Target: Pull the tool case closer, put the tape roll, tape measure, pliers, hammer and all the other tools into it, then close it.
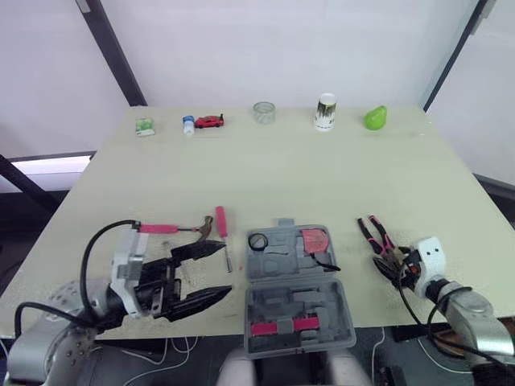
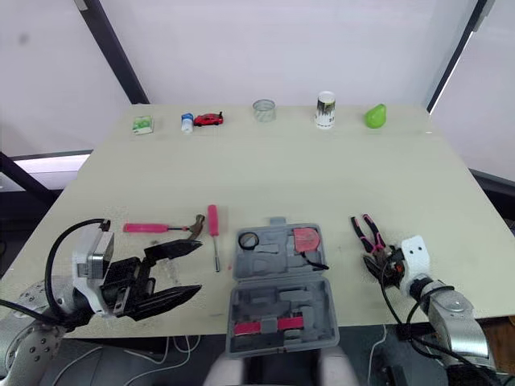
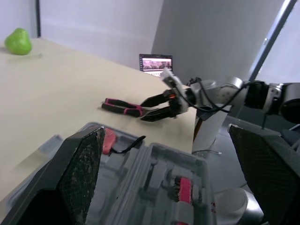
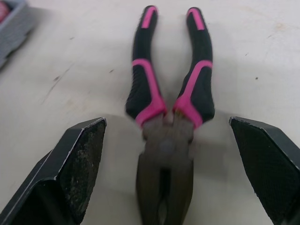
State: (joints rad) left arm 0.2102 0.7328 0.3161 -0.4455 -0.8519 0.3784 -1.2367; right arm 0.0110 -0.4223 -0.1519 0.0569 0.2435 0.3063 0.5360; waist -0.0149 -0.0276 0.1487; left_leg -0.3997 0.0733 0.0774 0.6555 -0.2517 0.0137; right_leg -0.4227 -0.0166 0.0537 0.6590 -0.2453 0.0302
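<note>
Right now the black-and-pink-handled steel pliers are lying flat on the pale wooden table, just to the right of the open grey plastic tool case, with their handles pointing away from the robot and their jaws toward it. The right gripper is straddling them low over the table. Its two black fingers are standing wide apart on either side of the metal head and are grasping nothing yet.

The pliers are looking stiff and fairly dense for their size. The rubbery handles are likely offering good friction, while the bare metal head is probably slippery. Because the handles are splaying about a pivot, squeezing across the neck where the pink grips meet the joint seems the safest hold.

Inside the case, a black tape roll and a red tape measure are sitting in the far half. Left of the case, a pink-handled screwdriver and a pink-handled hammer are waiting on the table. The left gripper is hovering near them, its fingers spread open and empty.
</note>
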